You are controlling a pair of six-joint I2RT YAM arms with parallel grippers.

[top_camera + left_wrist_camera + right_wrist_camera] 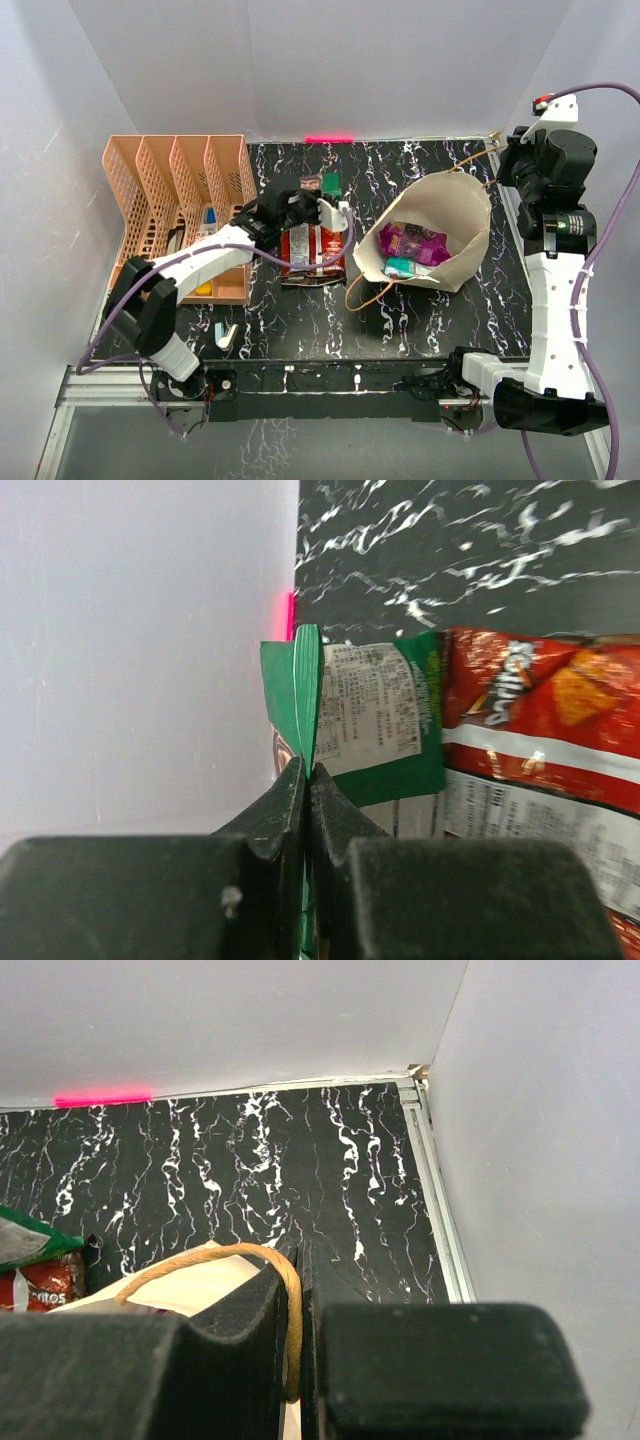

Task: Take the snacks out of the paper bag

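While the left gripper (305, 776) has its jaws pressed fully together on the side seam of a dark green glossy snack packet (385, 730), the packet sits outside the bag, edge-up, near the back wall. I cannot tell if its lower edge touches the table.

- Just in front of it, a red-orange glossy Doritos crisp packet (312, 250) lies flat on the black, white-veined marble-pattern tabletop (400, 330), beside the left gripper (336, 208).
- The cream-beige paper carrier bag (455, 200) stands on the right half of the table, mouth open to the overhead view.
- Inside it are a shiny purple packet (415, 240) and, nearer the front wall, a light green packet (400, 266).
- The right gripper (298, 1260) is closed on the bag's thin brown cord handle (200, 1258) at the far right rim; the cord runs down between the fingers.
- The second cord handle (358, 296) loops onto the table in front of the bag.
- A peach plastic lattice file rack (150, 170) stands at the left back.
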